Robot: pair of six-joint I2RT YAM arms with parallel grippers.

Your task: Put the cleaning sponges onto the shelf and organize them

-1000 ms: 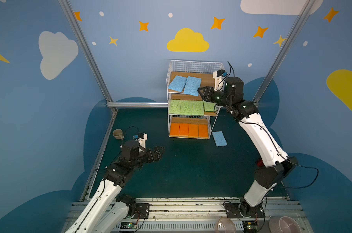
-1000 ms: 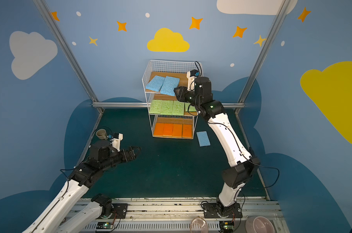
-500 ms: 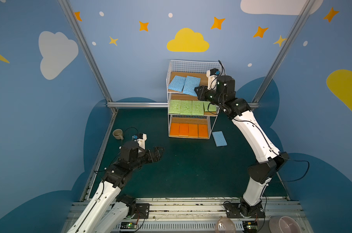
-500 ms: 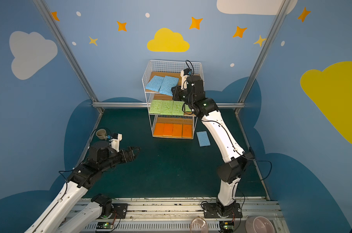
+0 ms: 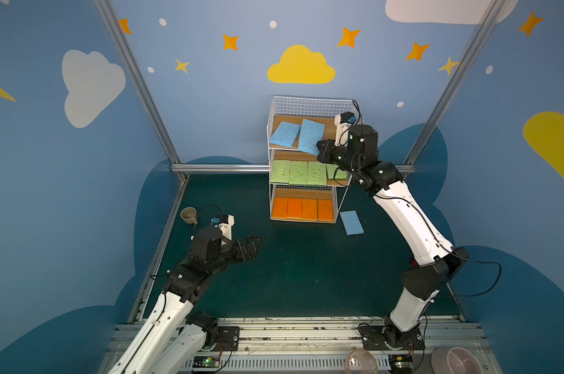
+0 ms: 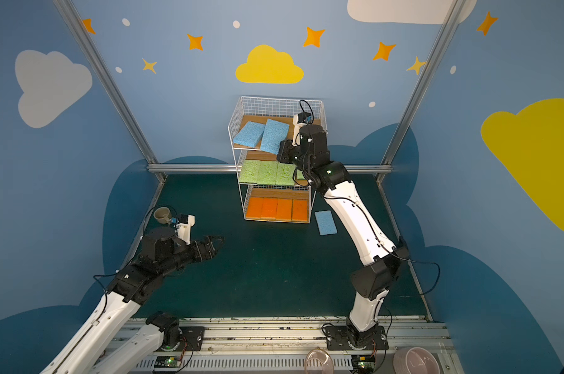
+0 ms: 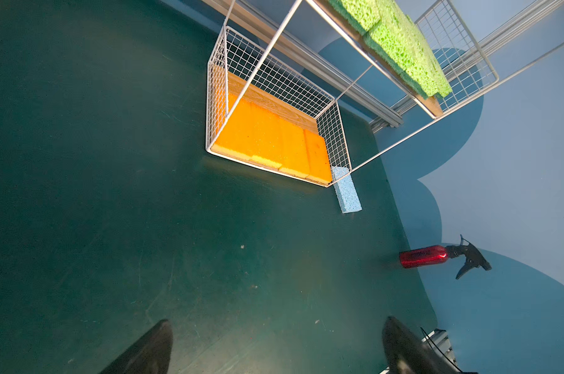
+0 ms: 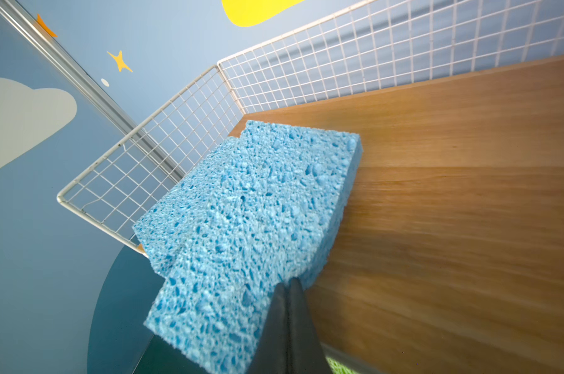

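Note:
The shelf (image 5: 309,98) (image 6: 274,98) stands at the back of the mat. Two blue sponges (image 5: 284,133) (image 5: 311,136) lie overlapping on its top board; the nearer one (image 8: 241,226) sticks out over the front edge. Green sponges (image 5: 298,172) (image 6: 262,172) fill the middle tier and orange ones (image 5: 301,209) (image 7: 267,139) the bottom. A third blue sponge (image 5: 351,222) (image 6: 326,222) (image 7: 347,191) lies on the mat beside the shelf's right foot. My right gripper (image 5: 321,149) (image 6: 280,152) (image 8: 288,285) is shut with nothing between its fingers, tips against the overhanging sponge's corner. My left gripper (image 5: 256,244) (image 6: 217,243) (image 7: 277,323) hovers open over the mat, far left.
A small cup (image 5: 189,214) (image 6: 162,214) sits at the mat's left edge behind my left arm. A red spray bottle (image 7: 424,255) lies by the right wall. A pink bowl (image 5: 457,359) and a clear cup (image 5: 363,361) rest on the front rail.
My right gripper's jaws have closed. Its arm swung a little left and back, staying at the top tier's front. The left arm has not moved.

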